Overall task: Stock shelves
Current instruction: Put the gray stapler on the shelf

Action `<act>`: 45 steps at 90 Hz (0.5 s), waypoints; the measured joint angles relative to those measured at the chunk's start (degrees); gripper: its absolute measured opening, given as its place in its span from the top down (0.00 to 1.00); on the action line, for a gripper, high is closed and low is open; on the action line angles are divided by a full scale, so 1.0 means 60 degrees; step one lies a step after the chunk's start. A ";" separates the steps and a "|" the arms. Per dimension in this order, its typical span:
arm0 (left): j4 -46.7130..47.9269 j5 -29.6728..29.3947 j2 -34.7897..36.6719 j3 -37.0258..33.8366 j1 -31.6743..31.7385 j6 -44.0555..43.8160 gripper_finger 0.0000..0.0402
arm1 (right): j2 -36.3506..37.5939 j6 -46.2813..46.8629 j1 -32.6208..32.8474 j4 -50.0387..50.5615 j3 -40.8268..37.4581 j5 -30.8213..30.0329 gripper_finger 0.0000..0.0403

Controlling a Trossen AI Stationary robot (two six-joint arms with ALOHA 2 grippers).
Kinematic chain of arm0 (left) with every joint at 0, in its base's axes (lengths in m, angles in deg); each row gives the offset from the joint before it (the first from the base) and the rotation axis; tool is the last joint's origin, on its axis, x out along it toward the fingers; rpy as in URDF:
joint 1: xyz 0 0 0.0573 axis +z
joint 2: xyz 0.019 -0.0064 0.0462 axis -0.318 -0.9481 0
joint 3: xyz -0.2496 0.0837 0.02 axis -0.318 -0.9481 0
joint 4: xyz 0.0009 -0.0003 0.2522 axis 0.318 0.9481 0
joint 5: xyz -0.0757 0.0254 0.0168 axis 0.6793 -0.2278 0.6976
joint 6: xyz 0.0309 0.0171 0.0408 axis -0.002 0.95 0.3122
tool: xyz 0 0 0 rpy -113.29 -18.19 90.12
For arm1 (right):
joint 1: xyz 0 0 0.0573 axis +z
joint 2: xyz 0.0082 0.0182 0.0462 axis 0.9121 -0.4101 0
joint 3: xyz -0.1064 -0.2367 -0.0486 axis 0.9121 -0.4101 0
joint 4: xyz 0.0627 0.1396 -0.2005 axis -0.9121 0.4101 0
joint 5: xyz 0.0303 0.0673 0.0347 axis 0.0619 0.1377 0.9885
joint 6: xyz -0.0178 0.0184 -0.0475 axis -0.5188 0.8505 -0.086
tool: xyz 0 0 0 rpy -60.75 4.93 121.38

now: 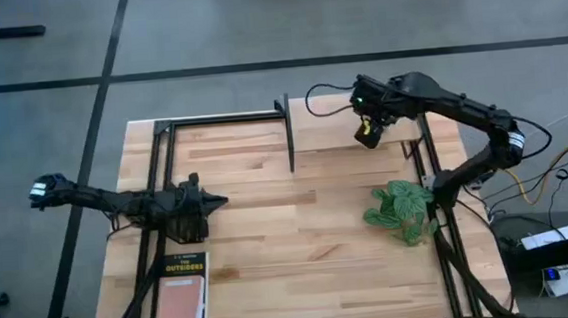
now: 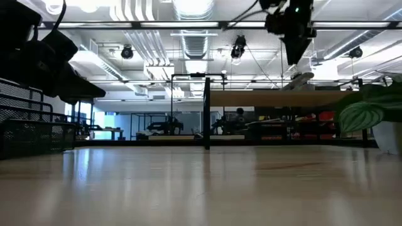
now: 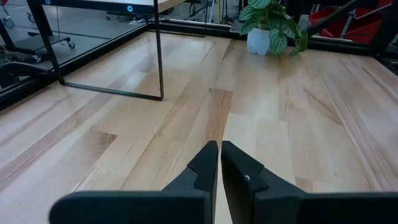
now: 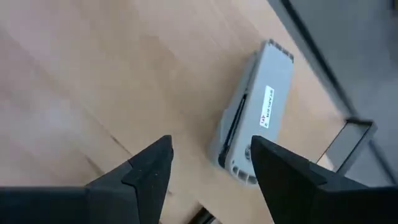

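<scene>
Shelves are standing at the upper right of the surface in the high view. Right pincer is hovering over them with fingers apart, above a grey stapler lying on the board. Left pincer is waiting at the left, fingers together, near a book. A potted plant is sitting lower right.
</scene>
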 joint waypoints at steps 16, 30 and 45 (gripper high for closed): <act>-0.0003 0.0000 0.0003 -0.0003 0.0000 0.0002 0.99 | 0.0602 -0.0438 0.1022 -0.0022 -0.0443 -0.1228 0.57; 0.0000 0.0000 0.0000 -0.0003 0.0003 0.0000 0.99 | 0.1108 -0.0599 0.1759 -0.0071 -0.1367 -0.2444 0.58; -0.0002 0.0000 0.0001 -0.0002 0.0003 0.0001 0.99 | 0.1625 -0.0275 0.2143 -0.0281 -0.2543 -0.2882 0.58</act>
